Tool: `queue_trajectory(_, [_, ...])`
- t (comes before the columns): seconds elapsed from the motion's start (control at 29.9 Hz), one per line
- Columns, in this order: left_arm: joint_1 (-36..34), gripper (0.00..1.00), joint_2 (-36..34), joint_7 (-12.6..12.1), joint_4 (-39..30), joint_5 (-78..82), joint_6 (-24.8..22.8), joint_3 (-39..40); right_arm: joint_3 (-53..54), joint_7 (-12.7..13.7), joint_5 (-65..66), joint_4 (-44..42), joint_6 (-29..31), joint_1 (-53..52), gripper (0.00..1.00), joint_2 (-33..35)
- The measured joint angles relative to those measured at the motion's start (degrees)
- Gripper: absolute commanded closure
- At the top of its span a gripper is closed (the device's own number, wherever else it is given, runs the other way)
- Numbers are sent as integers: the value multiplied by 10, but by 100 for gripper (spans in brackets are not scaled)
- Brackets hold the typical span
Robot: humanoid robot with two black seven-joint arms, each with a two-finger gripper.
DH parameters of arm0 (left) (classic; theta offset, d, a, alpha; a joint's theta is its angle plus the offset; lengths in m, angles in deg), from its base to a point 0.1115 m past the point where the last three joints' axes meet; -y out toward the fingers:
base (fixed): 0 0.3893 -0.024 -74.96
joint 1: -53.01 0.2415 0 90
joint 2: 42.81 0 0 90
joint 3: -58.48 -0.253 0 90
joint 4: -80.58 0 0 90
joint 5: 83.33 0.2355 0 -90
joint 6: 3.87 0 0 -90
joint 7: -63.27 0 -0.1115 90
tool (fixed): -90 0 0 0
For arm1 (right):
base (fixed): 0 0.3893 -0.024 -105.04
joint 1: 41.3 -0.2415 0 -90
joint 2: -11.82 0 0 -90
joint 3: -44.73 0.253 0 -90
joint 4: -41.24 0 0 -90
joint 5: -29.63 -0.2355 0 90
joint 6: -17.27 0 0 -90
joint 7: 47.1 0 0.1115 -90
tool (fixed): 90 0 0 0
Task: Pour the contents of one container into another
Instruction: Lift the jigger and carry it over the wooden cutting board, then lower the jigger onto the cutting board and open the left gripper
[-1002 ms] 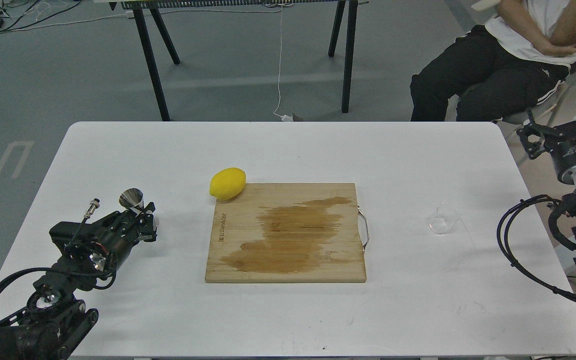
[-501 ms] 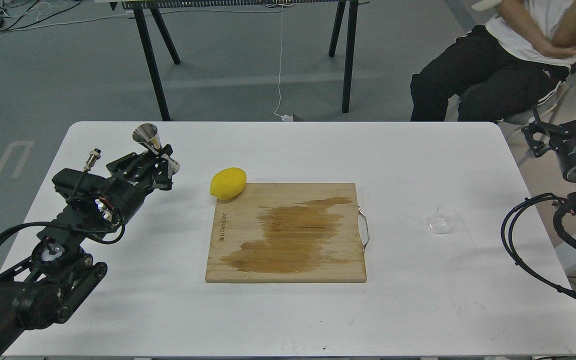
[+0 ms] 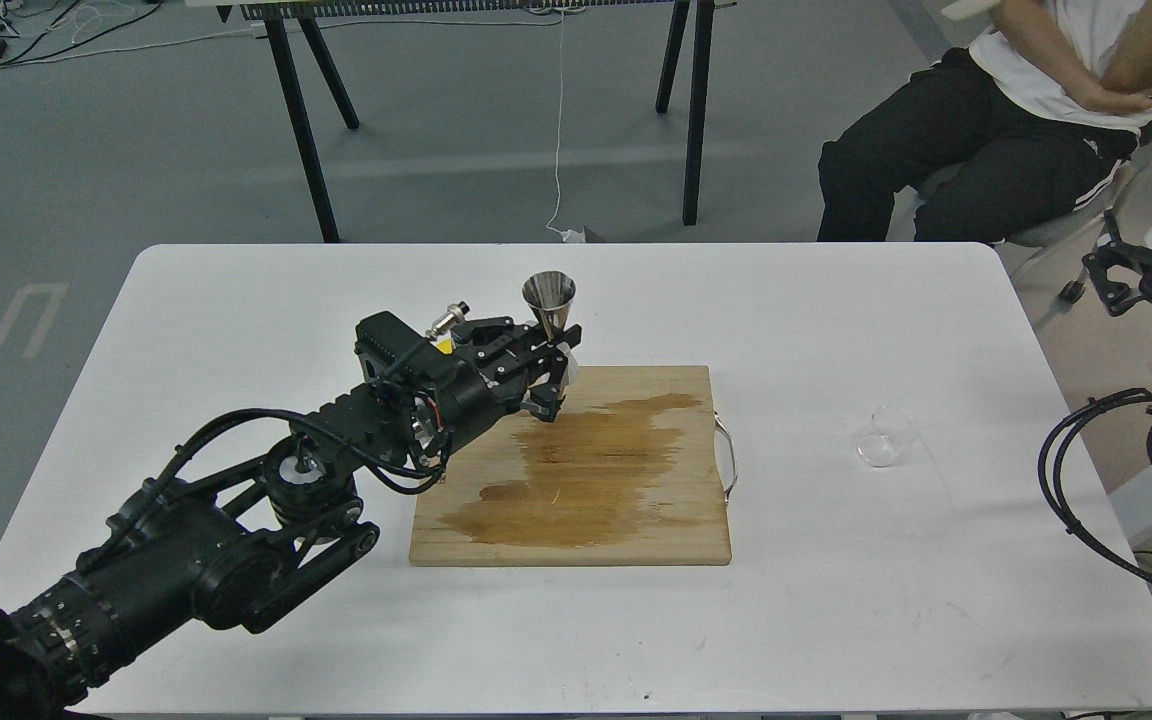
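My left gripper (image 3: 554,368) is shut on the steel hourglass jigger (image 3: 549,303), holding it upright above the back edge of the wooden cutting board (image 3: 586,520). The clear glass cup (image 3: 884,437) stands upright on the white table, right of the board and far from both arms. The right gripper (image 3: 1126,275) hangs off the table's right edge, and its fingers cannot be told apart.
The left arm hides all but a yellow sliver of a lemon (image 3: 444,345). The board carries a large dark wet stain (image 3: 586,470) and a metal handle (image 3: 728,460) on its right side. A seated person (image 3: 1016,110) is behind the table's far right corner.
My left arm has swung from the table's left side to the right, carrying the jigger over the board's back edge and covering the lemon. The right arm shifted slightly rightward.
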Motion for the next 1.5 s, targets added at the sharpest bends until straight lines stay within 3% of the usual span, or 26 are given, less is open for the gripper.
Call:
queue_trajectory(0.13, [3,86,43,-8,35,0,-2,-34,2,0,-1,0,0,5,0,2])
queue_trajectory(0.37, [4,83,61,-48,110,0,-3,-51,2,-1,-1,0,0,10,0,2])
queue_trajectory(0.7, [0,72,62,-52,118,0,-3,-51,0,-1,-1,0,0,11,0,0])
queue_trajectory(0.77, [-1,64,61,-52,118,0,-3,-50,0,-1,-1,0,0,11,0,0])
queue_trajectory(0.8, [-1,53,61,-52,118,0,-3,-50,0,-1,-1,0,0,11,0,0])
queue_trajectory(0.83, [-1,49,61,-52,117,0,-3,-50,0,-1,-1,0,0,11,0,0])
queue_trajectory(1.1, [-1,40,61,-53,113,0,-3,-50,1,-1,-1,0,0,11,0,2])
queue_trajectory(1.4, [-7,14,61,-47,102,0,-1,-49,2,-1,-1,0,0,11,0,3])
queue_trajectory(1.5, [-8,10,61,-46,92,0,1,-47,2,-1,-1,0,0,11,0,3])
